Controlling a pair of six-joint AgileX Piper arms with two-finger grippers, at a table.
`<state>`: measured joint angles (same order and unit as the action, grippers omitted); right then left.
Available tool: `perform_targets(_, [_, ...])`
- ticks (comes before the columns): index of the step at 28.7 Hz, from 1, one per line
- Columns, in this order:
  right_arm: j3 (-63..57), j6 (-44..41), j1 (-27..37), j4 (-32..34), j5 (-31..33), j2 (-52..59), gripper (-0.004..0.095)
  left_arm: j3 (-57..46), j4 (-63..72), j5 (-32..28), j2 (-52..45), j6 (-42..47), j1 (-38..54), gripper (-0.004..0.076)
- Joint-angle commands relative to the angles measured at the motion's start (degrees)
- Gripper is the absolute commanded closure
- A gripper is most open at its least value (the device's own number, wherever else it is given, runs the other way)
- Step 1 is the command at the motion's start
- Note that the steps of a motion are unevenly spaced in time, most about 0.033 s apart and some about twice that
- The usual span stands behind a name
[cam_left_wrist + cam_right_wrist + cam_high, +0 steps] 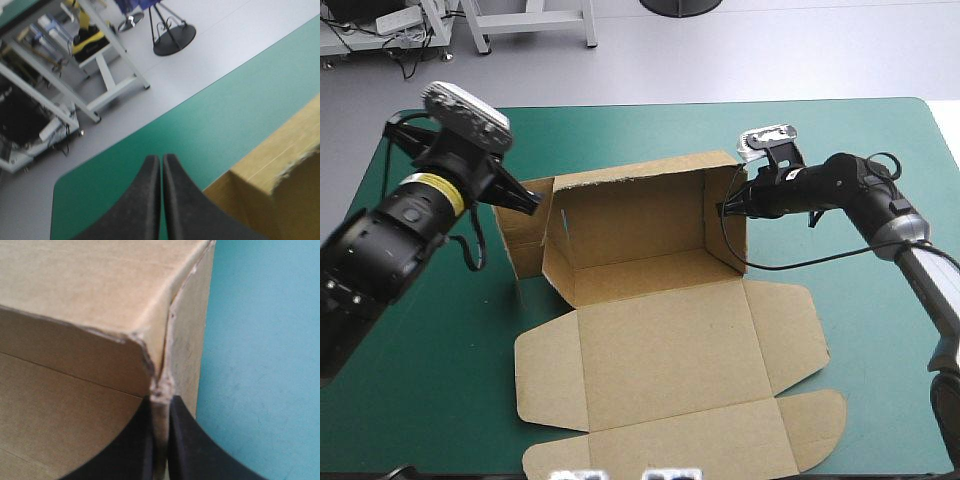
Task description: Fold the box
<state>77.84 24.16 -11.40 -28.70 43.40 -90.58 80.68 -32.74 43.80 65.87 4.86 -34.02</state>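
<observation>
The left arm [382, 245], bulky and black, has a yellow band [432, 186] behind the left gripper [536, 202]; the right arm [840, 185] turns silver-grey farther back.

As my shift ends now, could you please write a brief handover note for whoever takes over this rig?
Left gripper: shut, holding nothing, beside the left wall of the brown cardboard box.
Right gripper: shut on the box's right wall.
Done: back and right walls stand upright; left wall raised but splayed outward.
Left: probably tuck the side walls; the near panels lie flat on the teal-green table cover.
</observation>
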Motion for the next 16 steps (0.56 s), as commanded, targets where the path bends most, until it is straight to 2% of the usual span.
perform_targets(1, [4.16, -5.42, 0.06, 3.44, 2.36, 2.40, 0.0919, 1.78, 16.19, -5.08, -1.26, -7.54, 13.72, 0.0720])
perform_targets(2, [5.34, -7.30, 0.06, 5.82, 4.63, 1.51, 0.0919, 1.78, 25.40, -5.19, -1.14, -13.46, 20.58, 0.0720])
perform_targets(6, [8.11, -9.04, 0.06, 8.29, 9.31, -2.44, 0.0921, 1.56, 46.31, -1.90, -0.39, -24.15, 36.31, 0.0720])
perform_targets(10, [11.77, -9.04, 0.06, 8.06, 12.85, -7.50, 0.0921, 0.13, 63.18, 7.52, 1.65, -32.83, 51.88, 0.0720])
perform_targets(13, [15.40, -9.04, 0.06, 8.06, 16.94, -11.72, 0.0921, -2.36, 73.19, 12.80, 3.17, -36.81, 60.60, 0.0720])
perform_targets(16, [19.54, -9.04, 0.06, 8.06, 21.10, -16.25, 0.0921, -4.84, 78.11, 15.39, 4.34, -38.10, 66.08, 0.0720])
